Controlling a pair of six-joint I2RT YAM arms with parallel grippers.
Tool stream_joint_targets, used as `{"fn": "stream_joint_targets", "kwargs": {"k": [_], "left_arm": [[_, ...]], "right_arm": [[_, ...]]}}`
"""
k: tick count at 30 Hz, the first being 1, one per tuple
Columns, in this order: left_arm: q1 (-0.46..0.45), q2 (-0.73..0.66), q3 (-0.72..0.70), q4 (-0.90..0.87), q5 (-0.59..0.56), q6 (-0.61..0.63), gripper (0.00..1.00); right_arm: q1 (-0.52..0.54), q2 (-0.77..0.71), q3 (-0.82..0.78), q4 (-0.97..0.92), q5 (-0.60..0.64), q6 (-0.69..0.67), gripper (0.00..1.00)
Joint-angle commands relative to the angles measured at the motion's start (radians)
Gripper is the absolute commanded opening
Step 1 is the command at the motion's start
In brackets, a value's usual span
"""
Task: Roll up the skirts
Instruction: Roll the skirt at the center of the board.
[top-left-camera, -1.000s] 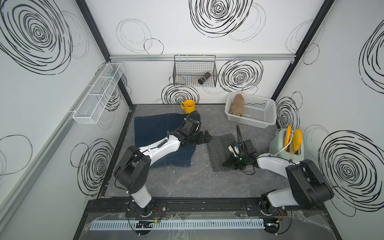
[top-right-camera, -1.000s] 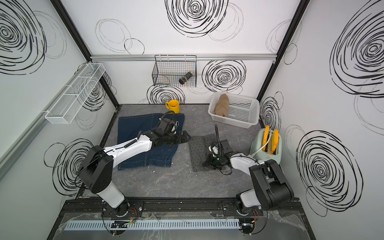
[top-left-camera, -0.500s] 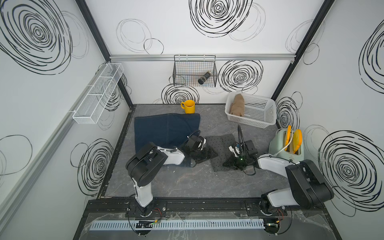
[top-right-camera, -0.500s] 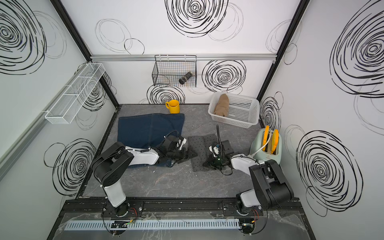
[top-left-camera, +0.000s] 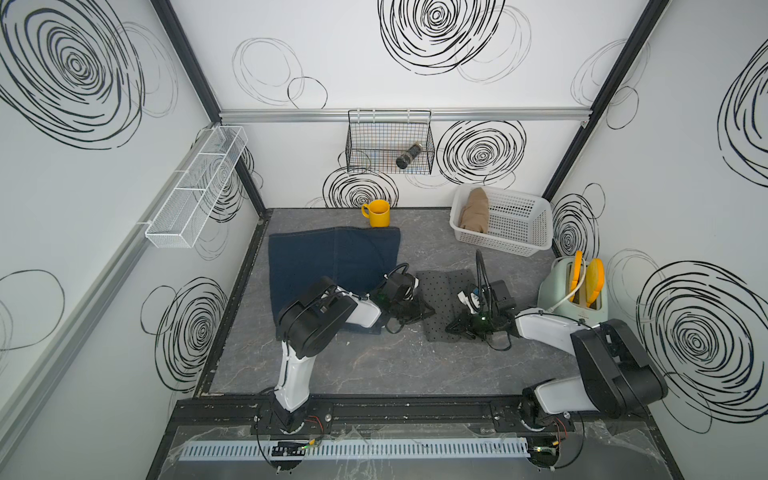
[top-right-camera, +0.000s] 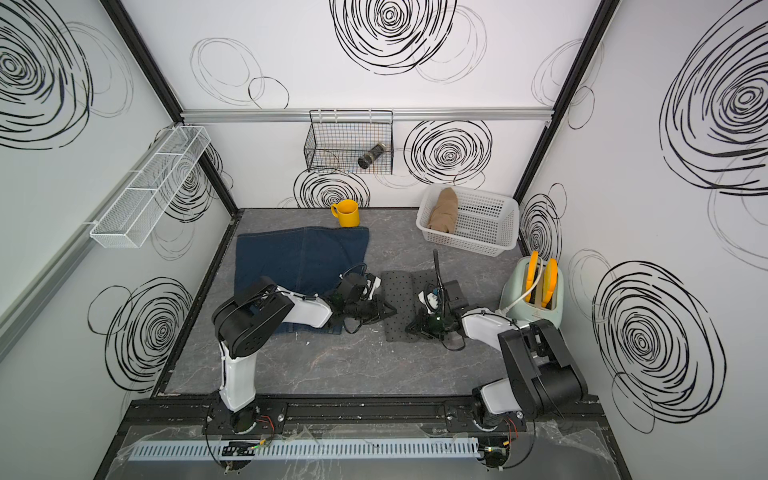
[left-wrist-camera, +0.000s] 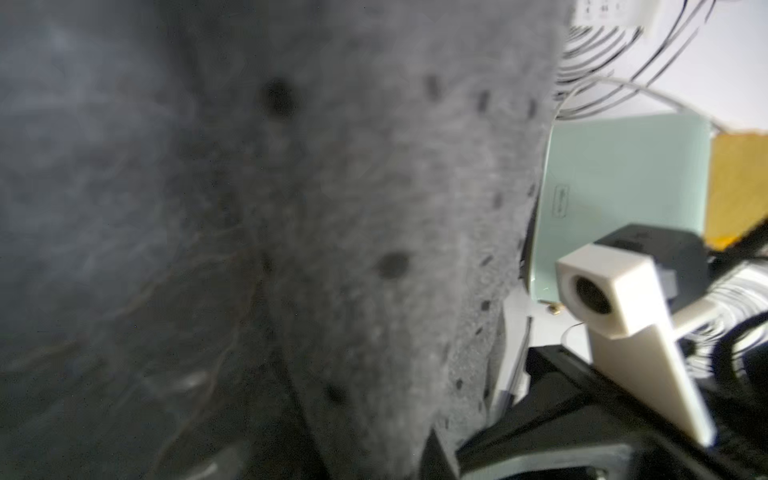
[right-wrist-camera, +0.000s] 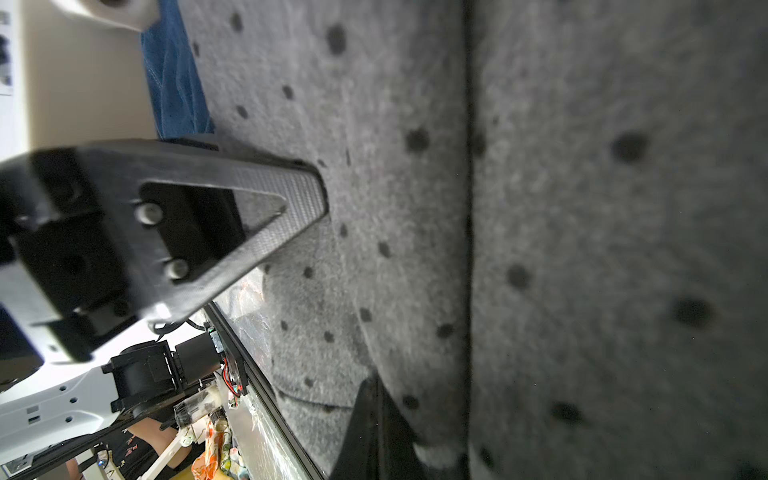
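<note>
The left end effector was clamped on one side edge of the dotted grey skirt, and the right end effector was closed at the opposite edge, though its hold on the cloth was hidden. The skirt lay mid-desk and looked light, limp and felt-like. It would likely sag unless taken at both edges together. The denim skirt lay flat beside it, and the tan skirt sat bundled in the basket.

Left arm and right arm: white shells, bulky black joints, looping black cables; left fingers black, triangular, cross-hatched, with two silver screws.
</note>
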Motion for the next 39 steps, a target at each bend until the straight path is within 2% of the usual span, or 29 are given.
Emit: {"fn": "stream_joint_targets", "kwargs": {"k": [1, 3, 5, 9, 10, 11, 18, 21, 26, 28, 32, 35, 39], "left_arm": [[-0.006, -0.011, 0.075, -0.309, -0.169, 0.078, 0.00], [-0.006, -0.031, 0.136, -0.480, -0.257, 0.149, 0.00], [-0.006, -0.055, 0.167, -0.583, -0.308, 0.197, 0.00], [-0.007, -0.088, 0.236, -0.794, -0.421, 0.280, 0.00], [-0.009, -0.092, 0.259, -0.853, -0.454, 0.302, 0.00], [-0.013, -0.099, 0.283, -0.906, -0.482, 0.323, 0.00], [-0.038, -0.107, 0.475, -1.258, -0.718, 0.470, 0.01], [-0.054, -0.065, 0.578, -1.408, -0.815, 0.509, 0.01], [-0.085, 0.008, 0.707, -1.605, -0.972, 0.513, 0.02], [-0.095, 0.052, 0.751, -1.658, -0.997, 0.515, 0.08], [-0.113, 0.143, 0.838, -1.718, -1.044, 0.497, 0.09], [-0.119, 0.222, 0.928, -1.767, -1.061, 0.490, 0.09], [-0.132, 0.315, 1.072, -1.823, -1.057, 0.481, 0.10]], "right_arm": [[-0.007, -0.005, -0.027, -0.094, 0.087, -0.025, 0.05], [-0.009, -0.028, -0.027, -0.103, 0.097, -0.016, 0.07], [-0.022, -0.066, -0.025, -0.118, 0.110, -0.003, 0.15], [-0.102, -0.149, -0.017, -0.115, 0.029, 0.026, 0.28], [-0.116, -0.163, -0.001, -0.127, 0.022, 0.029, 0.34], [-0.128, -0.169, 0.017, -0.145, 0.031, 0.034, 0.36], [-0.151, -0.142, 0.099, -0.141, 0.045, 0.092, 0.35], [-0.122, -0.106, 0.125, -0.089, 0.020, 0.147, 0.33], [-0.023, -0.041, 0.151, 0.101, 0.018, 0.293, 0.33], [0.003, 0.021, 0.188, 0.135, 0.005, 0.318, 0.30], [0.023, 0.135, 0.253, 0.196, -0.011, 0.354, 0.22], [0.024, 0.196, 0.297, 0.192, 0.009, 0.339, 0.21], [0.021, 0.292, 0.337, 0.215, -0.033, 0.323, 0.19]]}}
